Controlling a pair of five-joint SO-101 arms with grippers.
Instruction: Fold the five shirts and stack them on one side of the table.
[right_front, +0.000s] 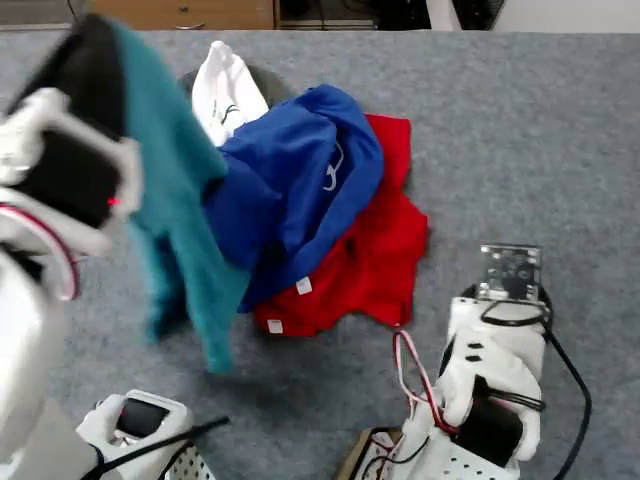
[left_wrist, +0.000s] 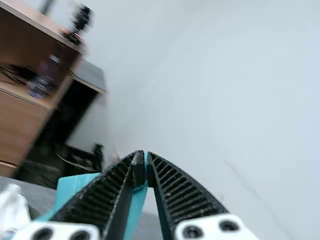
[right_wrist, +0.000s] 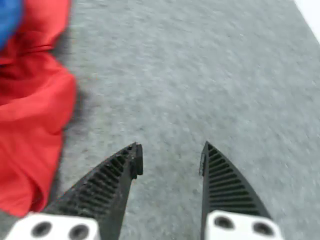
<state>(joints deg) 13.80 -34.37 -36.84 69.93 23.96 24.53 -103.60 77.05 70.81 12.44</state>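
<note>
The left gripper (left_wrist: 142, 161) is pressed together on a fold of the teal shirt (left_wrist: 75, 189), the thin cloth squeezed between its two ribbed black fingers (left_wrist: 107, 187), which taper to blunt tips. In the left wrist view a plain white wall (left_wrist: 225, 75) and a wooden cabinet (left_wrist: 30, 105) stand behind it. From the high view the left arm (right_front: 60, 165), white shell with a black block, sits lifted close to the camera at the table's left side, and the teal shirt (right_front: 175, 210) hangs from it in a long limp drape, its lower end dangling above the felt-like grey table (right_front: 520, 140). The rest of the shirts lie heaped near the middle of the table: a blue shirt (right_front: 300, 190), crumpled in soft rounded folds, lies on top of a red shirt (right_front: 375, 260) that spreads out flatter to the right and toward the near edge, with small white labels showing at its hem. A white shirt (right_front: 225, 90) is bunched into a pointed lump at the far side of the heap, touching the blue one. The right arm (right_front: 495, 370) sits low at the near right of the table, apart from the heap. The right gripper (right_wrist: 170, 160) is spread, its toothed black fingers (right_wrist: 110, 185) hovering over bare nubby grey fabric, with the red shirt (right_wrist: 30, 105) rumpled just beside it.
</note>
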